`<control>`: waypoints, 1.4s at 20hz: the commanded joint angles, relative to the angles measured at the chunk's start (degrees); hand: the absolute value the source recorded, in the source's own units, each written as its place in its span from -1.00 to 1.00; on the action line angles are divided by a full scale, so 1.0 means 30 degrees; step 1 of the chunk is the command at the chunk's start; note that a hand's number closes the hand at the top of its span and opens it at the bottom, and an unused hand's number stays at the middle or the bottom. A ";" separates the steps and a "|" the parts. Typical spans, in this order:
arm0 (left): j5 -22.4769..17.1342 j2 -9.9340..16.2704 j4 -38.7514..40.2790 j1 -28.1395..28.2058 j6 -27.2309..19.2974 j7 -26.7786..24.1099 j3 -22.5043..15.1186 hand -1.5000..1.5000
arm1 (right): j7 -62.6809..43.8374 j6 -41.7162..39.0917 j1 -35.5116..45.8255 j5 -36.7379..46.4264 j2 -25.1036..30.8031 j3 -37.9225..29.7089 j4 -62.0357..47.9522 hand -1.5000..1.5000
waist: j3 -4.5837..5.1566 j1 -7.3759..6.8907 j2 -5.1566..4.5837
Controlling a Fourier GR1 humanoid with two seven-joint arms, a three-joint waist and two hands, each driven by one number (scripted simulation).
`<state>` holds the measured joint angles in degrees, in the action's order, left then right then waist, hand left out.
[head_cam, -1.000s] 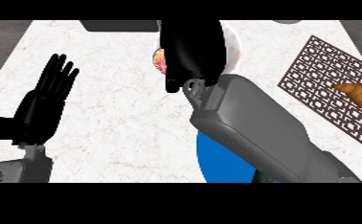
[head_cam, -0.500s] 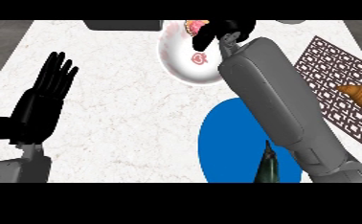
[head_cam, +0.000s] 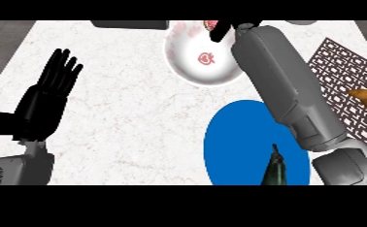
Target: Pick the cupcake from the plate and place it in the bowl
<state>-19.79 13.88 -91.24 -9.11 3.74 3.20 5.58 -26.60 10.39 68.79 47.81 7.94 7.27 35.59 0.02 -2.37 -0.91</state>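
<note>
A white bowl (head_cam: 188, 66) with a pink mark on its inside stands at the back of the counter. My right hand (head_cam: 222, 30) is over the bowl's far rim, mostly cut off by the view's top, its fingers curled round the pink cupcake (head_cam: 210, 24), of which only a small part shows. The right forearm runs from there across a blue plate (head_cam: 240, 141) in front of the bowl. At the left my left hand (head_cam: 44, 102) rests open, fingers up, holding nothing.
A dark green object (head_cam: 275, 169) lies on the blue plate near the lower edge. A brown patterned mat (head_cam: 337, 71) at the right carries a brown pastry (head_cam: 358, 94). Grey things (head_cam: 129, 24) sit along the back edge.
My right hand has carried the cupcake away from me, from the left side of the white bowl to over its far rim. The left hand has not moved.
</note>
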 commanded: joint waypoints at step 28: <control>0.1088 -0.0972 0.0846 -0.0357 -0.0467 -0.0886 -0.0391 0.00 | 1.0983 0.3276 -0.0179 -0.9189 0.2566 -1.0826 -0.5629 -1.00 | -0.0019 0.0120 -0.0015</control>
<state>-18.15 12.72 -90.14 -10.31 3.30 2.60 5.27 4.53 18.79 69.01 22.00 13.70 -22.91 19.96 -0.07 -2.62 -1.14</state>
